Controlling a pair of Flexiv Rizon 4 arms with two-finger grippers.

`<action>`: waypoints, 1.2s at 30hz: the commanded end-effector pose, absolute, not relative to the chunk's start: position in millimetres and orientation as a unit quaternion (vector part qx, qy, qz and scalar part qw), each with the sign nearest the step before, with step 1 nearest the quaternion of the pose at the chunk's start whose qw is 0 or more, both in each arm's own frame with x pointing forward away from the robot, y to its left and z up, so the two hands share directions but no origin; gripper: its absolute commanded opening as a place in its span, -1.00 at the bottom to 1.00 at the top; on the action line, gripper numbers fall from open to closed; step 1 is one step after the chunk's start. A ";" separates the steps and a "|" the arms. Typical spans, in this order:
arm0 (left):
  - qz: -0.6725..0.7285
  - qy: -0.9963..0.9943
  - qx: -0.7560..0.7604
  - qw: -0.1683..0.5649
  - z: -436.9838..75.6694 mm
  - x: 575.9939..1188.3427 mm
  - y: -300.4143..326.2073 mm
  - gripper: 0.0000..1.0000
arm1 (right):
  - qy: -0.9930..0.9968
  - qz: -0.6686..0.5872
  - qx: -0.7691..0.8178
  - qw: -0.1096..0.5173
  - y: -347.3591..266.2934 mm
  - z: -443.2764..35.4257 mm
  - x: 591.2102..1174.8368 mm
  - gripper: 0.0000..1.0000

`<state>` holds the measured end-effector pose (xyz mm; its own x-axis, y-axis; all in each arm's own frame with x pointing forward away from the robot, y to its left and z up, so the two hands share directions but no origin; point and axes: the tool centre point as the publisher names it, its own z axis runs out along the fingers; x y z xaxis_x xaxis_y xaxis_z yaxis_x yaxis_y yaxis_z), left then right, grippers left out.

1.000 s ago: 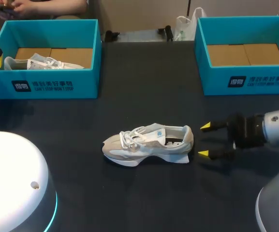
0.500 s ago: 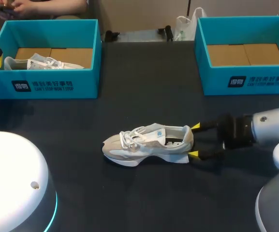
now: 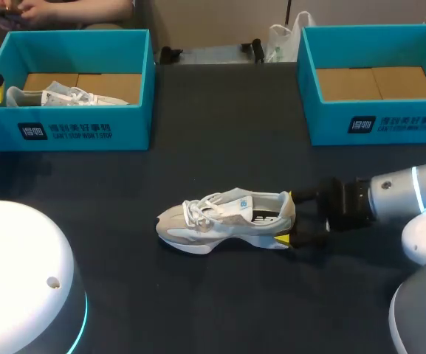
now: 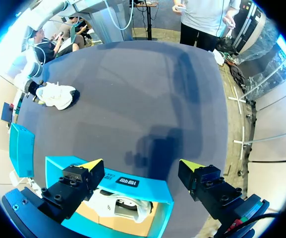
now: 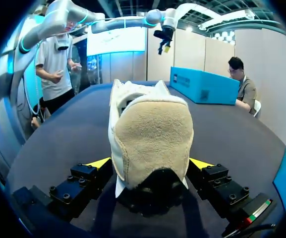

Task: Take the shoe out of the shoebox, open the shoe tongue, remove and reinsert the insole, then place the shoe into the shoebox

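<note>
Shoe (image 3: 220, 221), fuzzy tan suede heel

Two teal shoeboxes are sitting along the far side: the left shoebox (image 3: 87, 129) and the right shoebox (image 3: 390, 122). Two pale shoes are lying out: the middle shoe (image 3: 224, 221) and the boxed shoe (image 3: 61, 96).

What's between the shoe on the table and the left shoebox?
Nothing: only bare table lies between the shoe and the left shoebox, as the head view shows.
</note>
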<state>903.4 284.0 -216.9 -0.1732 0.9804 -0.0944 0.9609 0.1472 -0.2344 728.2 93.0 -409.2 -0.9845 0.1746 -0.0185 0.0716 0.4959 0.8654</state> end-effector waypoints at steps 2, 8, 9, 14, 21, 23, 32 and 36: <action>0.119 -0.756 -0.642 0.041 -216.2 902.9 283.9 1.00 | 0.863 0.498 0.070 0.050 104.6 -417.1 733.3 1.00; 0.119 -0.756 -0.642 0.041 -216.2 902.9 283.9 1.00 | 0.864 0.497 0.068 0.048 109.1 -422.4 734.0 1.00; 0.119 -0.756 -0.642 0.041 -216.2 902.9 283.9 1.00 | 0.864 0.497 0.068 0.048 109.8 -423.4 734.0 1.00; 0.119 -0.756 -0.642 0.041 -216.2 902.9 283.9 1.00 | 0.865 0.495 0.067 0.043 110.1 -428.6 733.4 1.00; 0.119 -0.756 -0.642 0.041 -216.2 902.9 283.9 1.00 | 0.867 0.493 0.066 0.041 110.7 -429.4 730.6 -1.00; 0.119 -0.756 -0.642 0.041 -216.2 902.9 283.9 1.00 | 0.867 0.493 0.065 0.040 111.5 -428.4 729.4 -1.00; 0.119 -0.756 -0.642 0.041 -216.2 902.9 283.9 1.00 | 0.862 0.501 0.066 0.038 111.5 -427.2 728.4 -1.00; 0.119 -0.756 -0.642 0.041 -216.2 902.9 283.9 1.00 | 0.862 0.501 0.066 0.038 111.5 -427.2 728.4 -1.00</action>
